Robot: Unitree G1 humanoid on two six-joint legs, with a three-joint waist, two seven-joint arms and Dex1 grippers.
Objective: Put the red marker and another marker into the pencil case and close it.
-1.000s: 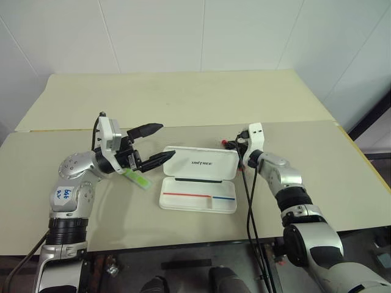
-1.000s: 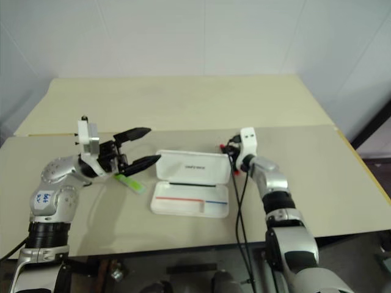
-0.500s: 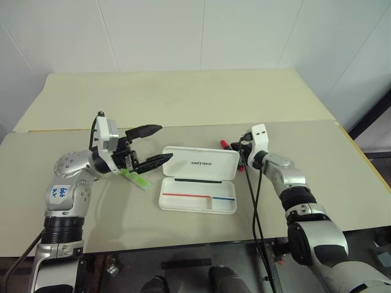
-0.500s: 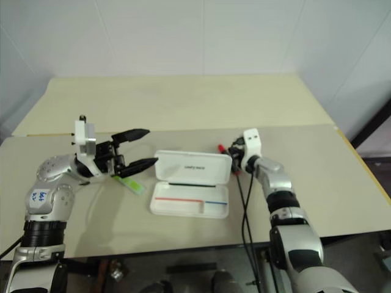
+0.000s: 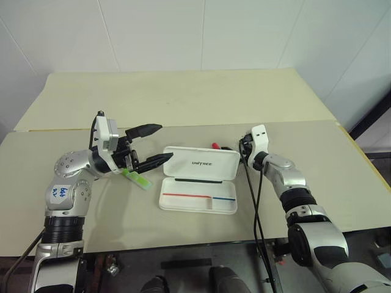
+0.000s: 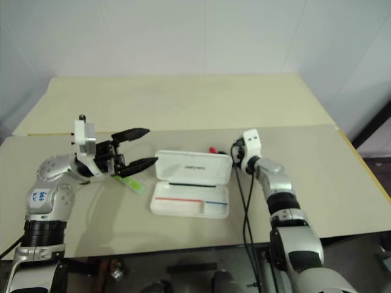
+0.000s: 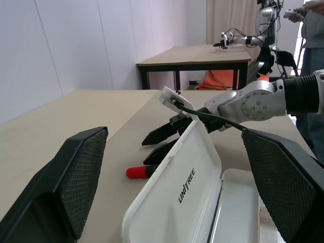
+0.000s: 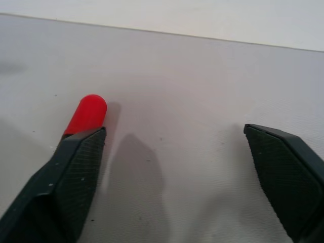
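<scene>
Red marker's lying behind the case, not in it yet

The red marker [image 7: 137,172] is sitting on the table [image 5: 183,97] just behind the pencil case [image 5: 199,187], which is standing open with its lid [image 5: 201,163] propped up, presumably so stuff can drop in. The right gripper [image 7: 161,144] is hanging right over the marker with fingers spread, gripping nothing. The green marker [image 5: 137,179] is lying left of the case, under the left gripper [image 5: 154,145], which is also gaping wide and empty, probably lining up a grab.
</scene>
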